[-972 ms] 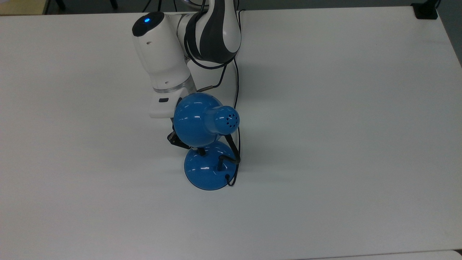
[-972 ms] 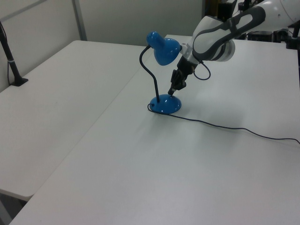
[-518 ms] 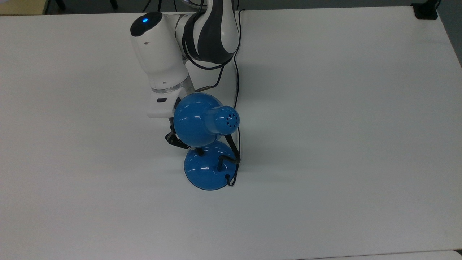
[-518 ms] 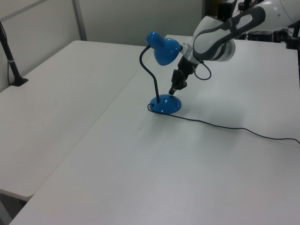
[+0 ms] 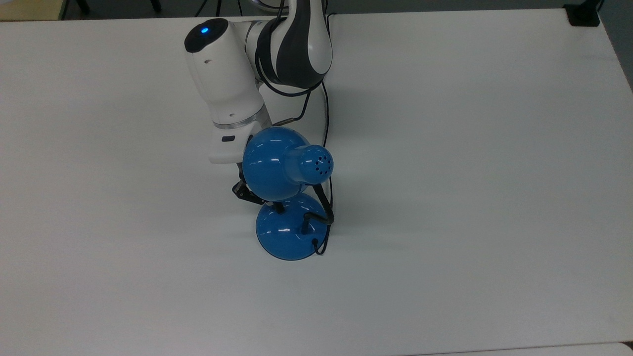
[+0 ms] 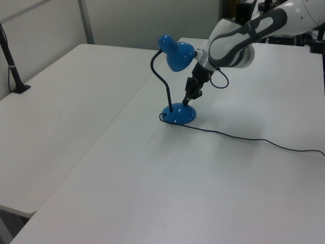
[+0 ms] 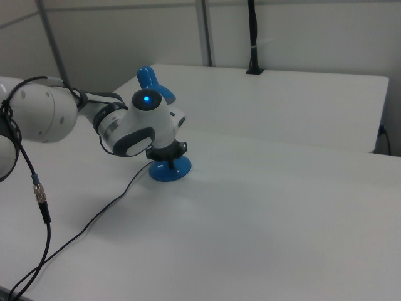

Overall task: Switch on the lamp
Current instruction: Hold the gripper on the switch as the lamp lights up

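Gripper [image 6: 187, 100] angled down at top of lamp base, under shade; fingers closed. Lamp [image 5: 284, 202] positioned mid-table [image 5: 470, 173]: glossy blue dome shade, vent holes at cap, black bent neck, round domed blue base. Thin black cord [image 6: 244, 138] routed from base toward left view's right.

the lamp [image 6: 177, 113] stands on the table [image 6: 152, 193]; the arm [image 6: 231, 43] is at the left view's right.
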